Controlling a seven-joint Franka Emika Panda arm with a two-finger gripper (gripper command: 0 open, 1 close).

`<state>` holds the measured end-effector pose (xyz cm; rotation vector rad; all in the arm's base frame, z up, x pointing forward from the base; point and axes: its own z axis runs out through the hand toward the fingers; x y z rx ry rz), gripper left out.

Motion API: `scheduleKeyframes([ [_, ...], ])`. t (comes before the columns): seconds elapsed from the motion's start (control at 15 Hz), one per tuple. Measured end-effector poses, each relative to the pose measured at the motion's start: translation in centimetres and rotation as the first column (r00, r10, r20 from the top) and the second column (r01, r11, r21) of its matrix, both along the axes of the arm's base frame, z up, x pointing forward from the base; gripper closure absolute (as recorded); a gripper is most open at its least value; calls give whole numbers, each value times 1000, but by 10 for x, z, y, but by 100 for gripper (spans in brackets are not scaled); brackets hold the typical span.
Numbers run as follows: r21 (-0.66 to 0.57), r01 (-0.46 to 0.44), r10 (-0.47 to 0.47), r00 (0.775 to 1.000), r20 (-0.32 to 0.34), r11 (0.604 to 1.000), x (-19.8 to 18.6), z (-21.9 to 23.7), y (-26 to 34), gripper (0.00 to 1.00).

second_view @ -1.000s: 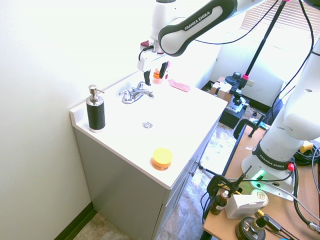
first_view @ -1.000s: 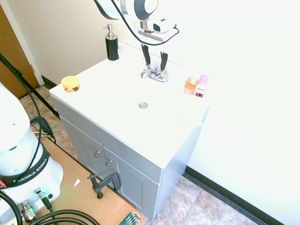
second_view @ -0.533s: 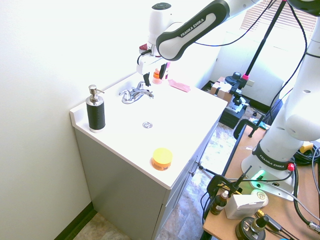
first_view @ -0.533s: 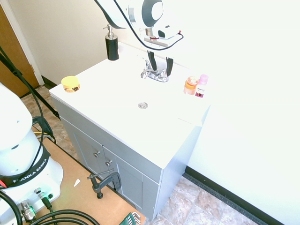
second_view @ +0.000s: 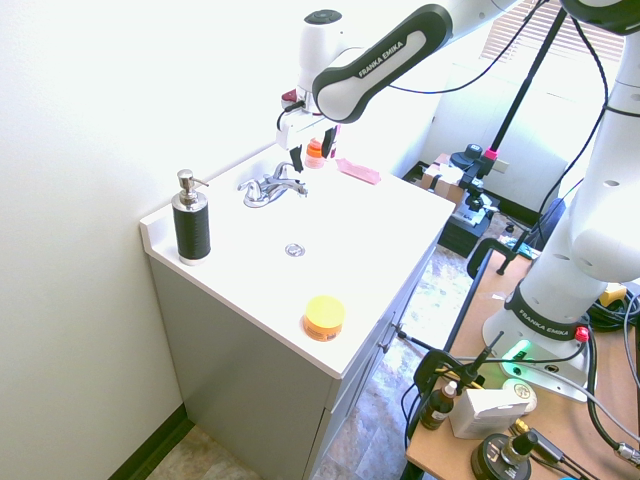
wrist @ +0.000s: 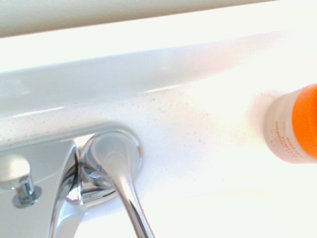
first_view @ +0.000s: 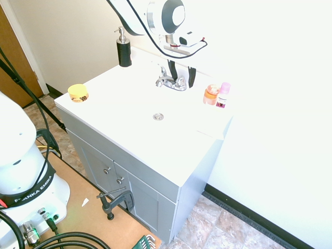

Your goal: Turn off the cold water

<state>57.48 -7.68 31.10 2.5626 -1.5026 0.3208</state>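
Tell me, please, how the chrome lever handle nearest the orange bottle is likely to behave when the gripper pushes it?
The lever handle looks like polished chrome, so the fingers may slide along it rather than catch. It sits on a round base fixed to the faucet, so it should probably pivot stiffly, not lift. The gripper hangs open about it, close to the orange bottle, which might tip if bumped.

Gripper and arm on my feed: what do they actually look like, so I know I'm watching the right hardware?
The arm is glossy white with dark grey joint bands and "FRANKA EMIKA" printed in white along one band. The gripper has a white body with two slim black fingers below it. A black cable loops along the arm, and small red accents show near the wrist.
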Motion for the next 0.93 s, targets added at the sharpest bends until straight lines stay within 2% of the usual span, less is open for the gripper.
scheduleKeyframes([
  [0.93, -95, 26, -21, 999, 47, 995, 27, 2, -12, 0],
])
